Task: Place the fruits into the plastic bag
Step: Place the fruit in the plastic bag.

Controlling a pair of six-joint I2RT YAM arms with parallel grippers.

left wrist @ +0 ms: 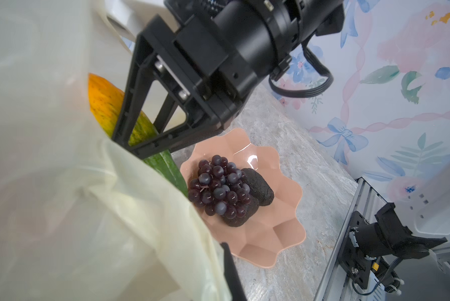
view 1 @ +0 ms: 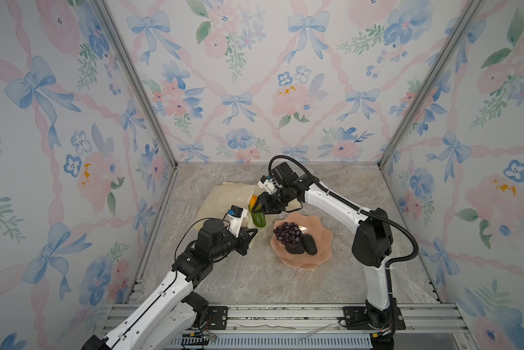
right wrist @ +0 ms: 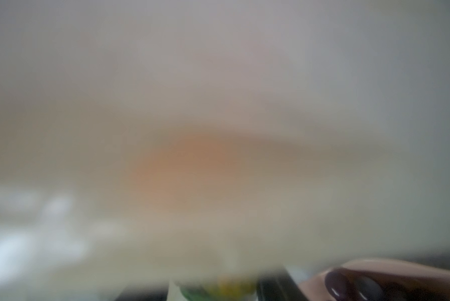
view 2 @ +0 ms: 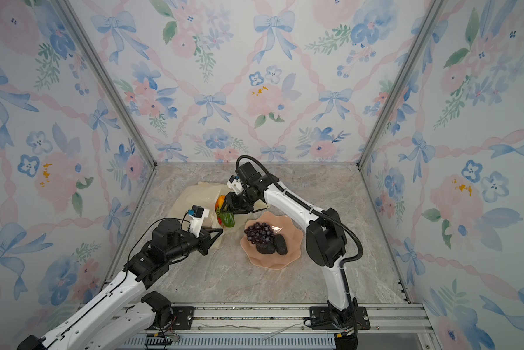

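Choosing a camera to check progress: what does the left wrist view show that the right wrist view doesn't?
Left wrist only: the right end effector clearly part open around the orange-green mango at the plastic bag's mouth, and two avocados on the pink dish. Right wrist only: an orange smudge behind film, too blurred to identify. Both: the bag's pale film, the dish's rim, the grape bunch; a green-yellow blur in the right wrist view may be the mango.

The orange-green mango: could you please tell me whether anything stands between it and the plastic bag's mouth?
Nothing visible does. The right gripper holds the orange-green mango at the mouth of the plastic bag, which the left gripper lifts.
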